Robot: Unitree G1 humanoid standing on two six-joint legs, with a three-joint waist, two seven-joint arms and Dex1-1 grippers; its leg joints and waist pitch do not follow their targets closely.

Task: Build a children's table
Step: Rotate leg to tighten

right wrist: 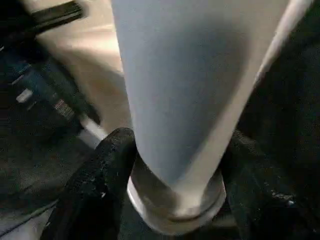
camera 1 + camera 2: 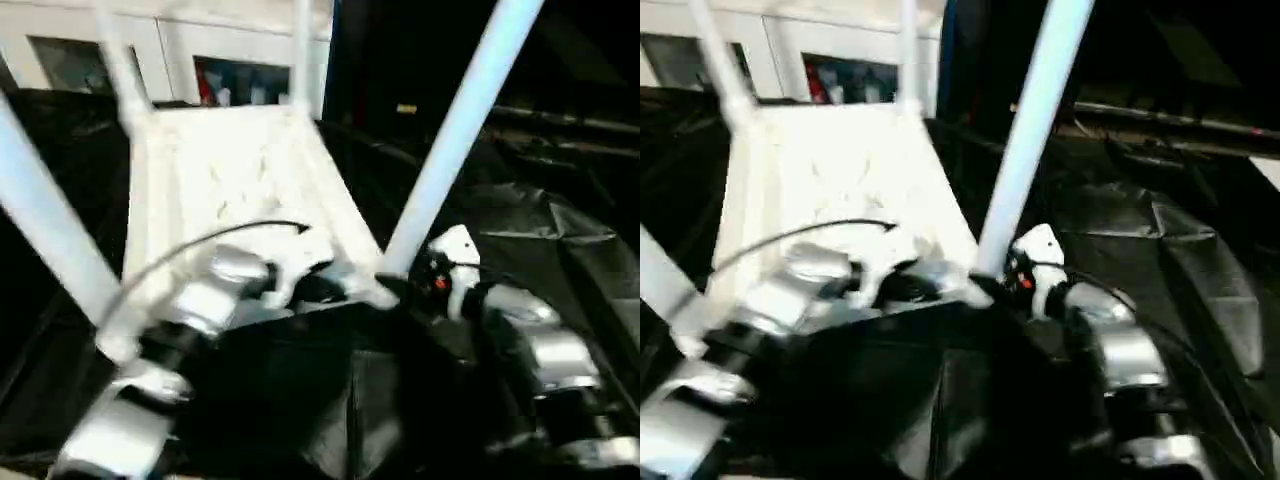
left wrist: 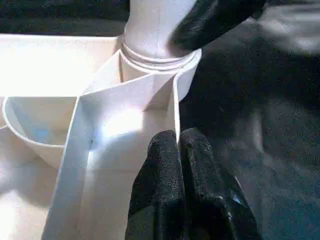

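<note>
The children's table lies upside down, its ribbed white top (image 2: 230, 170) on black sheeting, with several white tube legs standing up from the corner sockets. The near right leg (image 2: 450, 140) sits with its collared end (image 3: 155, 55) in its socket. My right gripper (image 1: 175, 150) is at that leg's base, a black finger (image 1: 105, 170) against each side of the collar. My left gripper (image 3: 178, 145) is shut, its two fingertips pinching the thin rim wall (image 3: 175, 100) just below that socket. In the head views it lies at the table's near edge (image 2: 315, 285).
Black plastic sheeting (image 2: 560, 230) covers the ground around the table, wrinkled on the right. White cabinets (image 2: 200, 45) stand along the back wall. A black cable (image 2: 200, 245) arcs over my left wrist. The near left leg (image 2: 45, 220) rises close beside my left forearm.
</note>
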